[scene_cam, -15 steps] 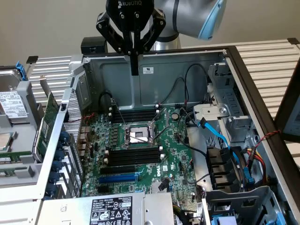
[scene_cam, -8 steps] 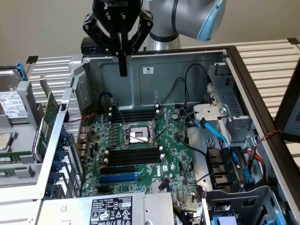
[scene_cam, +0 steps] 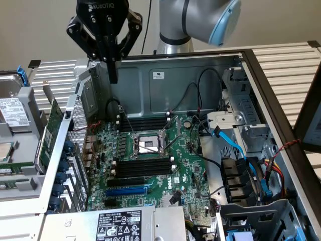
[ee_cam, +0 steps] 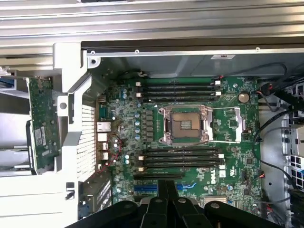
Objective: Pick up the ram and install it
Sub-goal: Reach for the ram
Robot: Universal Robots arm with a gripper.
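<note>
Closed gripper (scene_cam: 113,75) over open case (scene_cam: 165,85) on slatted, perhaps metal table (scene_cam: 286,65)

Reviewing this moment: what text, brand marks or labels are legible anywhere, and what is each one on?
"ROBOTIQ": on the body of the gripper.
"DELL": white logo printed on the motherboard.
Power supply label: print too small to read.
White sticker on the case wall: unreadable.
Drive label at the exterior view's left: unreadable.

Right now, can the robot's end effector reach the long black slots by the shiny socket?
Probably yes: the case lies open, the end effector hangs above it, and nothing covers the black slots.
</note>
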